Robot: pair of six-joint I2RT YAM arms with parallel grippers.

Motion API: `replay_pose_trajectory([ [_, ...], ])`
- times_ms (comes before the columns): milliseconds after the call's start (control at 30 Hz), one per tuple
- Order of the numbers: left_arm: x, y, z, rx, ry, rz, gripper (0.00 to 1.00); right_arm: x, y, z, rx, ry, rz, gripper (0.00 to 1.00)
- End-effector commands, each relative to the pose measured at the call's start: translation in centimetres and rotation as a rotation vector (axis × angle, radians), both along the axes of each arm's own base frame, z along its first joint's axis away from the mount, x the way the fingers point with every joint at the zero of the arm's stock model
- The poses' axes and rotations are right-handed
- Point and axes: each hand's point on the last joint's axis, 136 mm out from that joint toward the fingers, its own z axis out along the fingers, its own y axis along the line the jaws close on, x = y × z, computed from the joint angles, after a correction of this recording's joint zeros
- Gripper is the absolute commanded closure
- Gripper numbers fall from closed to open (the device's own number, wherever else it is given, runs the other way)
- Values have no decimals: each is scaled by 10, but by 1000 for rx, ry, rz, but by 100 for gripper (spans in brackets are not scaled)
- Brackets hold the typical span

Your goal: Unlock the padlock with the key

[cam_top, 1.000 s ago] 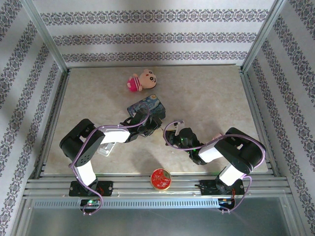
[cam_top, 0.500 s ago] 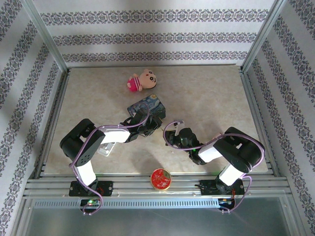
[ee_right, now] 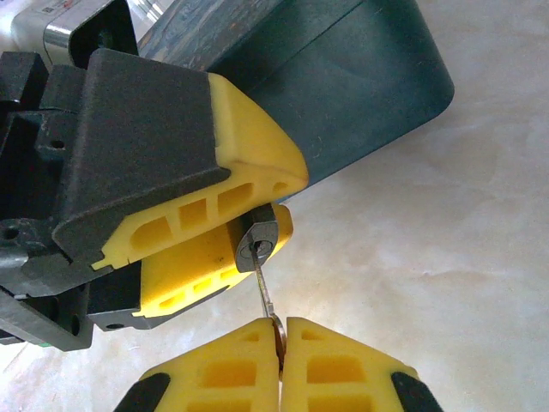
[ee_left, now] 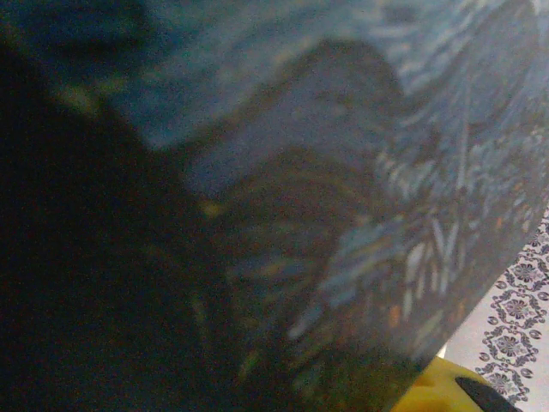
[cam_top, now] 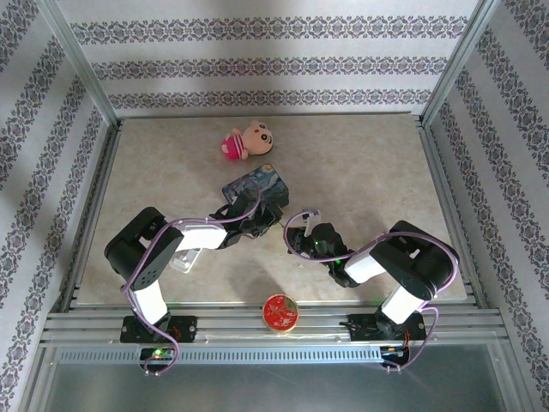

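Over the pale marbled bench point(cam_top: 360, 172) almost nothing has been shifted in the last second. In the overhead view only the elbow of the right arm point(cam_top: 412, 257) has been drawn slightly toward the middle, and the two tools are kept meeting just below the blue painted rectangular tin point(cam_top: 256, 184) near the frame's centre. The left tool point(ee_right: 279, 206), yellow-padded, is closed on the tiny black-bodied padlock point(ee_right: 257, 243) at the middle of the right wrist view, keyway facing down. The right tool point(ee_right: 280, 356), at the bottom edge, is pinched fully together on the head of the thin grey metal key point(ee_right: 266, 296), whose tip appears to be at the keyway. The stillness suggests that the key is being lined up and insertion is pending. The shackle is hidden, so release cannot be confirmed.
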Motion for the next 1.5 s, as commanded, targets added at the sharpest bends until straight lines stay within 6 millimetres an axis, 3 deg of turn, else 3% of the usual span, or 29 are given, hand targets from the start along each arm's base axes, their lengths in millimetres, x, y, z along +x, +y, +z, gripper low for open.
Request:
replay_pose_trajectory([
  [0,-30,0,-38,-65,228,-8,100,8,5,19,51,-47,-2,100],
  [967,-29,-4,-40,-74,235,-12,100,3,16,13,44,-36,45,100],
  [1000,-29,-4,-40,-74,235,-12,100,9,22,22,57,-57,46,100],
  [1133,-30,-5,-40,-73,237,-15,100,8,26,21,42,-63,49,100],
  [1467,-32,-7,-41,-79,249,-22,100,13,16,26,23,-92,-10,100],
])
